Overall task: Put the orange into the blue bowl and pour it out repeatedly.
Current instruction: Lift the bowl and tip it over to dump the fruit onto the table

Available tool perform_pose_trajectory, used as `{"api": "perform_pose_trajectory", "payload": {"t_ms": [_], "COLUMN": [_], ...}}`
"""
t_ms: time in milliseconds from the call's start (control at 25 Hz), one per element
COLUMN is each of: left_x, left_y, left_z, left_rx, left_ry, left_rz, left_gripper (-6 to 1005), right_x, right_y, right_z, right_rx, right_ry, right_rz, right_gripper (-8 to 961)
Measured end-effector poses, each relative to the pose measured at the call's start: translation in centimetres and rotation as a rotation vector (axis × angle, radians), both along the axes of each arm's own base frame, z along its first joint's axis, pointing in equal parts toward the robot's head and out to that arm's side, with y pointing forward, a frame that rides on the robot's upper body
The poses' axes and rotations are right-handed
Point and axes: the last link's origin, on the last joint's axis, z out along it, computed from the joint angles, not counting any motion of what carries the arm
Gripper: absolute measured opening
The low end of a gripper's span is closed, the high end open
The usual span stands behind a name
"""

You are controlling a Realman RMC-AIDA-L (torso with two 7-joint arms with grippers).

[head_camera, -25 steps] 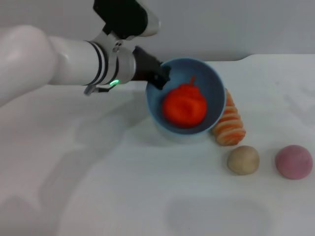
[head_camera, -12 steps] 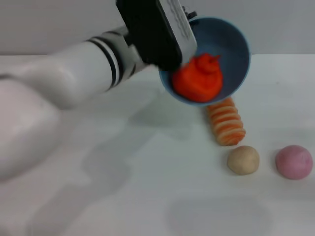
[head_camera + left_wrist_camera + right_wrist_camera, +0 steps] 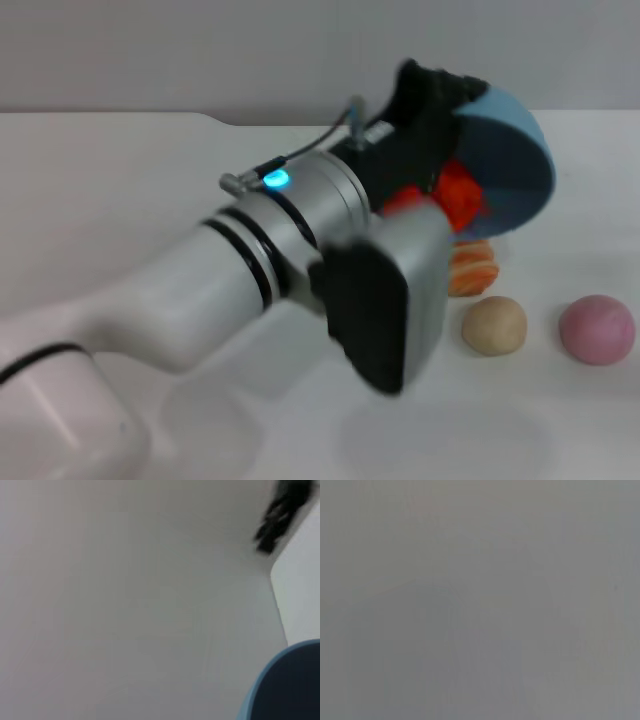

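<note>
Orange [image 3: 460, 195], round and glossy, sits in the tilted smooth blue bowl [image 3: 515, 165] gripped by the left end effector [image 3: 440, 120].

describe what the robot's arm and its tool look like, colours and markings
The left arm is glossy white with silver-grey cylindrical segments, ringed by thin black bands near the wrist. A small blue light glows on the wrist collar, and a thin grey cable loops along it. A black-faced box is mounted on the wrist. The left tool is black. The right arm isn't visible.

White table [image 3: 120, 180]: striped bread loaf [image 3: 470, 270], beige ball [image 3: 494, 325], pink ball [image 3: 597, 329] near right edge.
</note>
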Motion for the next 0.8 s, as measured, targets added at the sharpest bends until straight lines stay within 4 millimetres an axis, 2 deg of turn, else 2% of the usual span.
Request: {"api": "perform_pose_trajectory", "payload": {"t_ms": [200,320,480,600,800], "left_x": [-0.4,-0.2,-0.1,-0.2,-0.5], "left_y": [-1.3,-2.0,-2.0,-1.4,2.0], "left_z": [-1.7,-2.1,-1.9,-1.4,2.0], "left_rx": [0.085,0.127,0.153,0.136,0.075], "left_ry": [0.175,0.213,0.191,0.127,-0.148], "left_rz": [-0.188,-0.271,-0.285,-0.207,0.100], "left_gripper": [-2,-2,-2,-2,-2], "right_x": [0.0,0.0,0.0,0.0,-0.2], "right_y": [0.3,0.3,0.3,0.3,0.7], "right_z": [-0.1,-0.1,-0.4,-0.4,0.8], "right_rx": [-0.001,-0.001,-0.004,-0.006,-0.005], "right_ry": [0.001,0.001,0.010,0.014,0.043], "right_rz": [-0.009,-0.010,-0.012,-0.011,-0.005], "right_gripper": [566,566,565,565,565]}}
